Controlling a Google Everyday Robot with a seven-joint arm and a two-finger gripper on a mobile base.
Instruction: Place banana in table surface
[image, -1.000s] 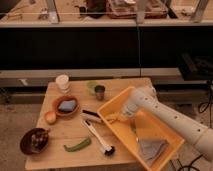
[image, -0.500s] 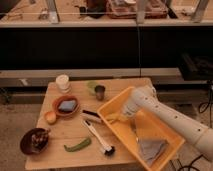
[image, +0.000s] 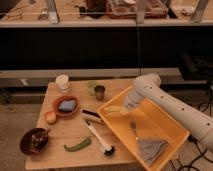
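Observation:
The banana (image: 113, 109) is a small pale yellow shape in the far left corner of the big yellow tray (image: 165, 125). My gripper (image: 121, 109) reaches down from the white arm (image: 165, 102) on the right and sits right at the banana, inside the tray. It holds the banana. The table surface (image: 65, 131) is a light wooden plank top under everything, with bare wood left of the tray.
On the table are a white cup stack (image: 62, 82), a green cup (image: 91, 87), a dark cup (image: 100, 92), an orange bowl with a blue sponge (image: 66, 106), a round orange fruit (image: 50, 117), a dark bowl (image: 35, 141), a green vegetable (image: 77, 145) and a brush (image: 98, 135). The tray holds a fork (image: 133, 128) and a grey cloth (image: 151, 148).

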